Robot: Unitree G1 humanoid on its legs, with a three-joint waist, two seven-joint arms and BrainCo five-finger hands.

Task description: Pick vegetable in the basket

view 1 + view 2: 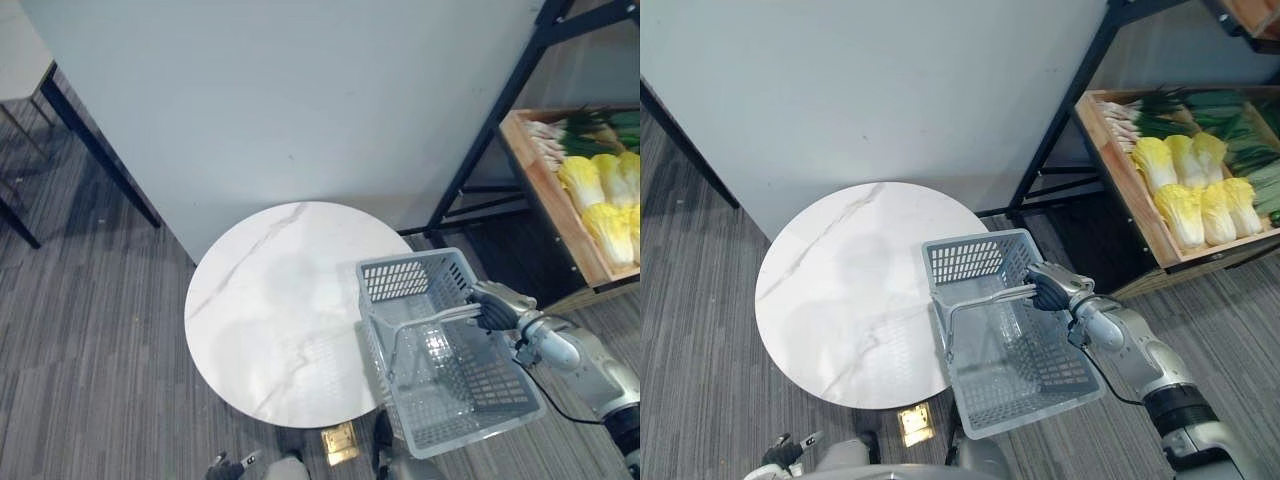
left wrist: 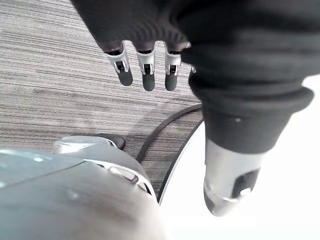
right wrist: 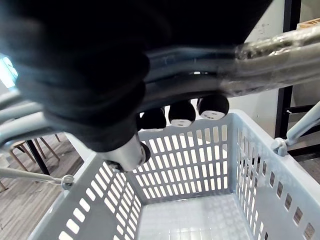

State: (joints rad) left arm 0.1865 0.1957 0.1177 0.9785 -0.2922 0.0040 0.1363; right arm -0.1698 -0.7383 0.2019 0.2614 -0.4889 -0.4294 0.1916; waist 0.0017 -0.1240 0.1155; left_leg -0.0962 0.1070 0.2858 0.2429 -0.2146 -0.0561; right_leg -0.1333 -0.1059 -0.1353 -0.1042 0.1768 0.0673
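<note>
Some of the basket handle (image 1: 985, 298) hides under the right hand's (image 1: 1052, 288) fingers (image 3: 181, 113).

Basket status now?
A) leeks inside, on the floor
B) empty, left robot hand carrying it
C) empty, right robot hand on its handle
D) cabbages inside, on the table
C: the right robot hand is curled round the handle of the grey basket, and the right wrist view shows its bottom bare.

A shop — vegetable crate (image 1: 1128, 188), rack (image 1: 1060, 130), shopping basket (image 1: 975, 260).
</note>
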